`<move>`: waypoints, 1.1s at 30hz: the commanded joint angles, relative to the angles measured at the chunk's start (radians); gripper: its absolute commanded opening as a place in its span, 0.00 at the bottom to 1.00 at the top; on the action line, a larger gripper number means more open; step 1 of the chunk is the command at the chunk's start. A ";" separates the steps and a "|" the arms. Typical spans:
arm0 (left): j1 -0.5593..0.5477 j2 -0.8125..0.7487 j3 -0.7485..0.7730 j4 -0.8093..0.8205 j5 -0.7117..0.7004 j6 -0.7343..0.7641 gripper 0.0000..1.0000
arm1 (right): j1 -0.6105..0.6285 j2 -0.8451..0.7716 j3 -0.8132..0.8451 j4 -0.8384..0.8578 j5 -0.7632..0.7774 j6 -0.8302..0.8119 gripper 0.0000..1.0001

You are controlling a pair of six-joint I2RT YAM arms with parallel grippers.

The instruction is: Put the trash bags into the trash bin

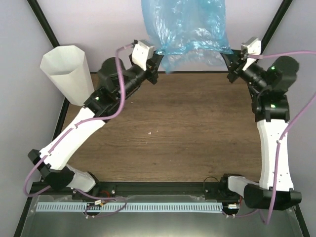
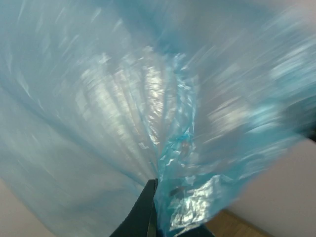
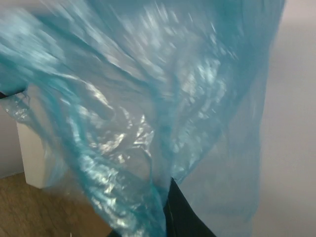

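The left fingers (image 2: 146,211) and right fingers (image 3: 178,213) clamp a blue bag (image 1: 185,27) stretched between them. A white bin (image 1: 66,68) stands outside the left fingers.

Translucent light blue on the trash bag (image 1: 185,29), with white glints, perhaps streaks. White on the trash bin (image 1: 66,71). Brown wood grain on the table (image 1: 187,128). Purple on the cables (image 1: 291,52).

I logged a brown wood-grain tabletop (image 1: 197,133) with one small pale speck (image 1: 149,132) near its middle, black frame posts (image 1: 43,19) slanting at the far corners, and a white slotted strip (image 1: 163,207) along the near edge.
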 commanded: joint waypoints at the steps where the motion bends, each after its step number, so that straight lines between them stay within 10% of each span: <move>1: 0.017 0.120 -0.198 0.017 -0.132 0.049 0.04 | -0.002 0.142 -0.208 0.059 0.021 -0.013 0.03; 7: 0.014 0.118 -0.442 -0.049 -0.009 -0.022 0.04 | -0.002 0.261 -0.378 -0.216 -0.072 -0.097 0.01; 18: -0.018 -0.169 -0.629 -0.044 0.134 -0.030 0.04 | -0.002 -0.089 -0.568 -0.364 -0.208 -0.214 0.01; 26: -0.044 -0.207 -0.425 0.070 0.068 0.057 0.04 | -0.002 -0.089 -0.152 -0.274 -0.249 -0.068 0.01; 33: -0.232 -0.166 -0.252 0.431 -0.237 0.509 0.04 | -0.002 0.090 0.392 -0.125 -0.332 0.062 0.01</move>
